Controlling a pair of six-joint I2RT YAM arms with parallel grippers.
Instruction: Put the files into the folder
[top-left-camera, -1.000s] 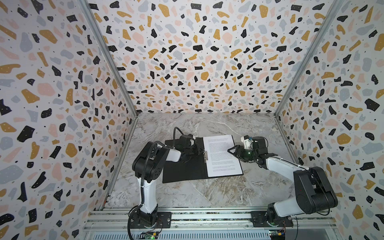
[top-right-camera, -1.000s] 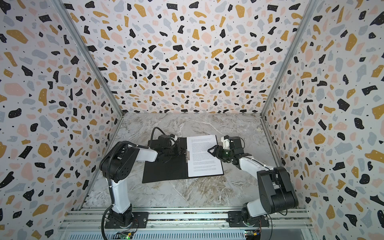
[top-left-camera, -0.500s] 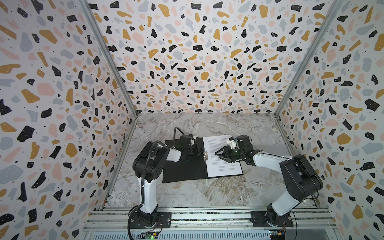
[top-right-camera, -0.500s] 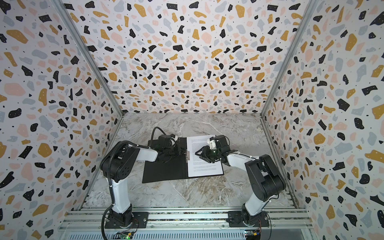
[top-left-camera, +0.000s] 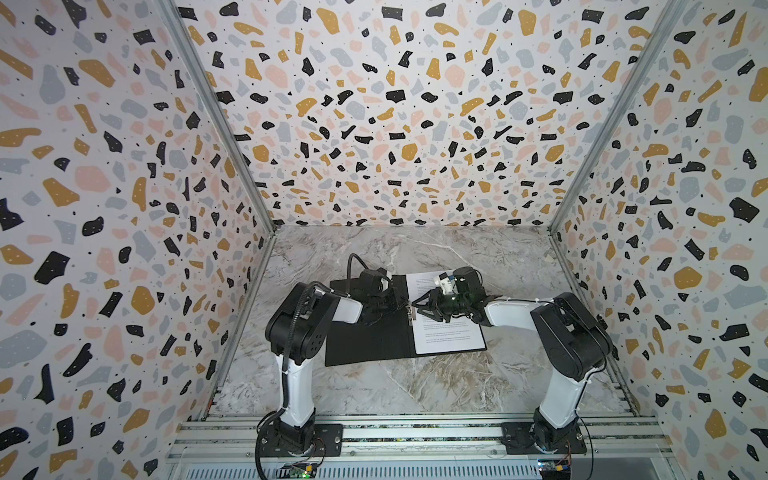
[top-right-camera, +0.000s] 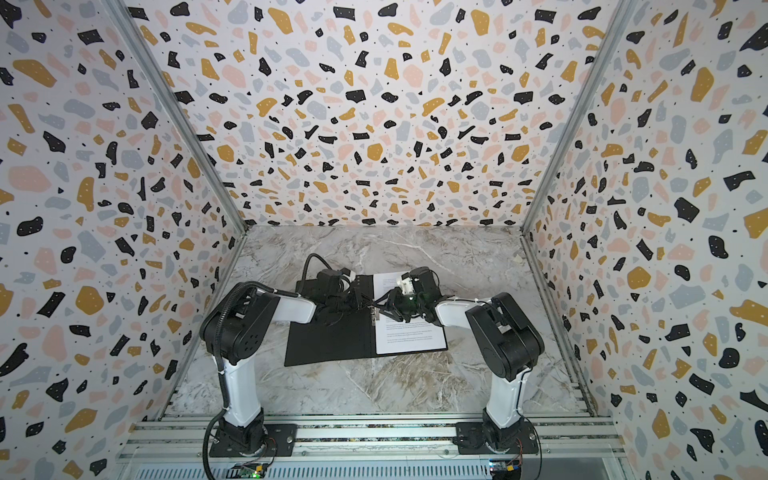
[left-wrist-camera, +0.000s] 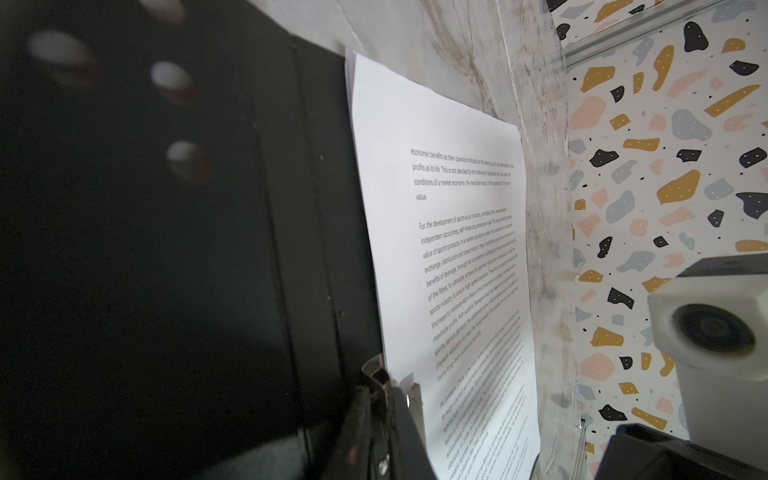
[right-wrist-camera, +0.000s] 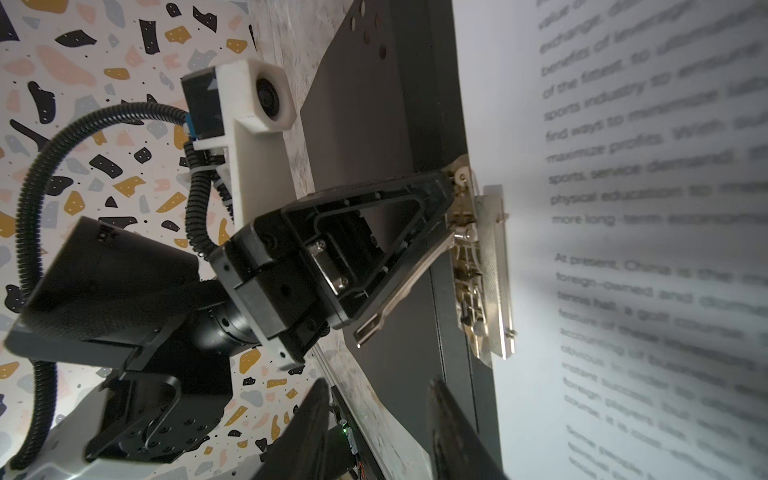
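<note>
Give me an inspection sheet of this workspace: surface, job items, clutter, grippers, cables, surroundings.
Surface: marble table.
Job's things: folder lies open, black inside up; files lie on its right half, printed sheet on top; metal clip has its lever raised.
Clutter: nothing seen.
Grippers: left gripper shut, tips at the metal clip; right gripper open by the spine.
Cables: black hose arcs off the left arm.
Surroundings: terrazzo-print walls; aluminium rail in front.

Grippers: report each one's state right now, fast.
Left gripper: shut on the metal clip.
Right gripper: open, holding nothing.
</note>
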